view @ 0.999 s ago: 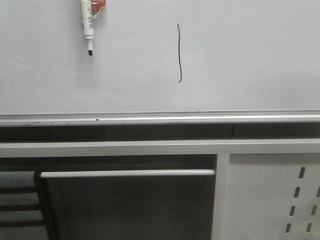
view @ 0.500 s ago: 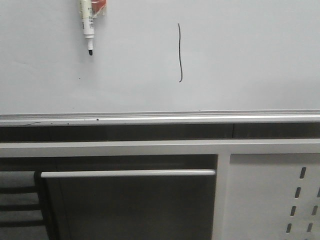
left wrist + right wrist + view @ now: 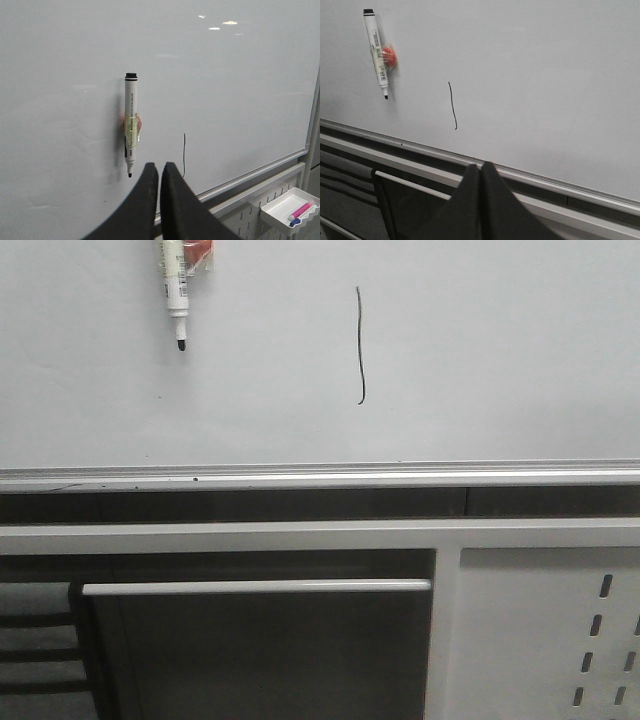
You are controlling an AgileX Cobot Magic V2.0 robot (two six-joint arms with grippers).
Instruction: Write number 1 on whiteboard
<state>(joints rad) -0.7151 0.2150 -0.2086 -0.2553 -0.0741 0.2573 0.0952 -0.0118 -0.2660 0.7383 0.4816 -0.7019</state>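
Note:
The whiteboard (image 3: 480, 360) fills the upper front view, with a silver rail along its lower edge. The number 1 (image 3: 360, 345) is a thin black wavy vertical stroke on it; it also shows in the left wrist view (image 3: 184, 155) and the right wrist view (image 3: 452, 106). A white marker (image 3: 175, 290) with a black tip hangs tip-down on the board by an orange holder, left of the stroke. My left gripper (image 3: 159, 167) is shut and empty, back from the board below the marker (image 3: 131, 122). My right gripper (image 3: 480, 166) is shut and empty, back from the board near the rail.
Below the rail are a dark gap, a white frame bar (image 3: 320, 536) and a horizontal white handle bar (image 3: 255, 586). A grey perforated panel (image 3: 560, 640) is at the lower right. A small white tray (image 3: 285, 207) with pink and blue markers hangs on it.

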